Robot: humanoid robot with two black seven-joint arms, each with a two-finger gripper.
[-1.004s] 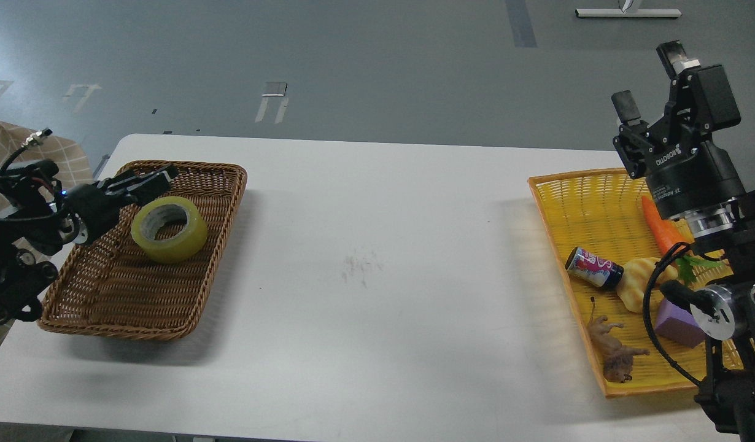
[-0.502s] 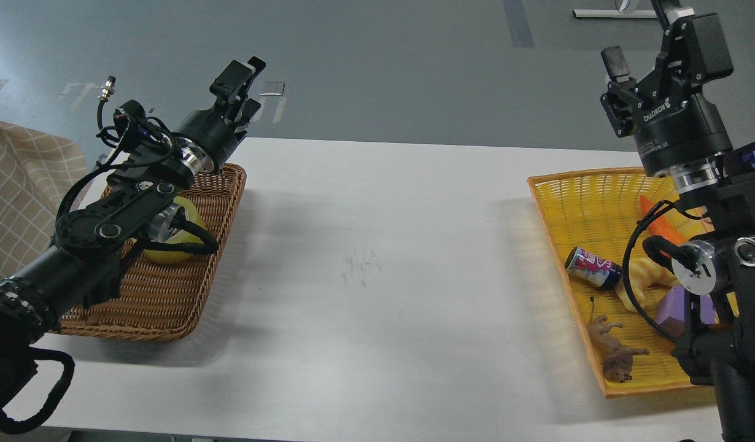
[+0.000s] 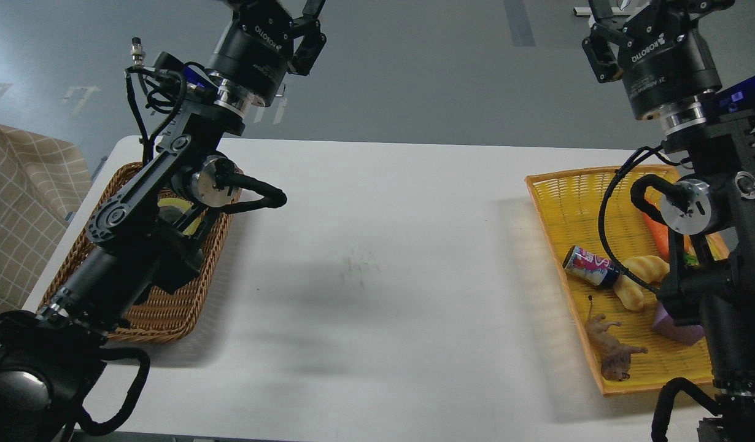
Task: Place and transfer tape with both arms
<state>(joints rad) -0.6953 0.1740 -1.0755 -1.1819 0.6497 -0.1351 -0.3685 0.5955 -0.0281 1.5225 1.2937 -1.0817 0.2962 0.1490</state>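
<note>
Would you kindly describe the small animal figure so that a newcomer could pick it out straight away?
Look to the yellow basket at the right end of the white table. In its near corner, closest to the camera, lies a brown lion figurine on its side. Unlike the can and croissant beyond it, it has legs and a shaggy mane.

On the surface [image 3: 383,258], a wicker basket [image 3: 162,307] is set at the left, holding the tape [image 3: 169,205]; a tray [image 3: 574,202] at the right holds a can [image 3: 589,266] and a toy lion [image 3: 614,356].
</note>
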